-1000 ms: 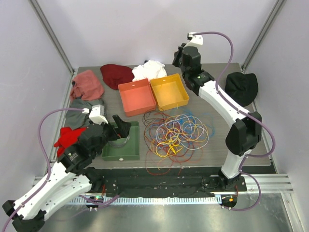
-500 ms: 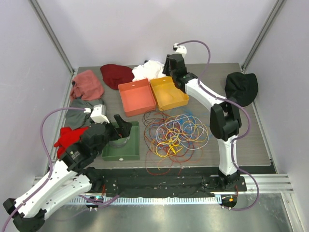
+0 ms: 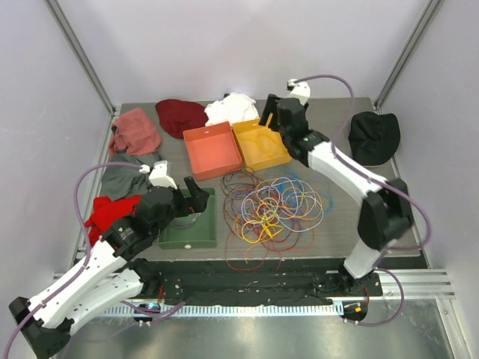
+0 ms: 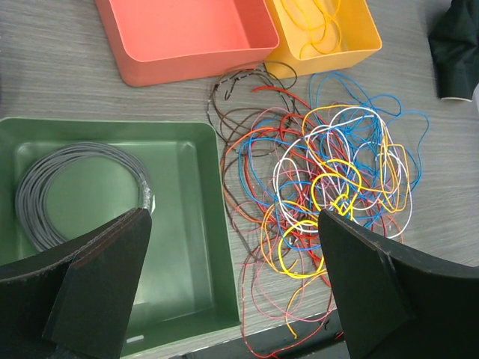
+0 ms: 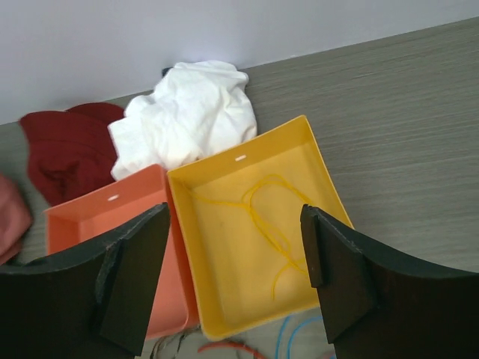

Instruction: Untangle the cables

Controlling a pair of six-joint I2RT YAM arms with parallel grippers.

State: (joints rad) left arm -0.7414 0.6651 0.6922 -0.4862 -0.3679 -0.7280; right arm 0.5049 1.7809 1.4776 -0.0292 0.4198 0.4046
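Cables [image 4: 322, 179] tangled; green tray [image 4: 218, 224] left of them, orange bin [image 4: 187, 63] and yellow bin [image 5: 224, 262] behind. Left gripper [image 4: 233, 221] and right gripper [image 5: 233, 217] both spread, empty.

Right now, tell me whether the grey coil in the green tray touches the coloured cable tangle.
Apart. Left wrist view: the grey coil lies inside the green tray, with bare tray floor and wall between it and the cables.

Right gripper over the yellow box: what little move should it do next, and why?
Probably swing over to the tangle of wires for another one. The right gripper is open and empty above the yellow box, one yellow wire already lies inside, and many wires are knotted together.
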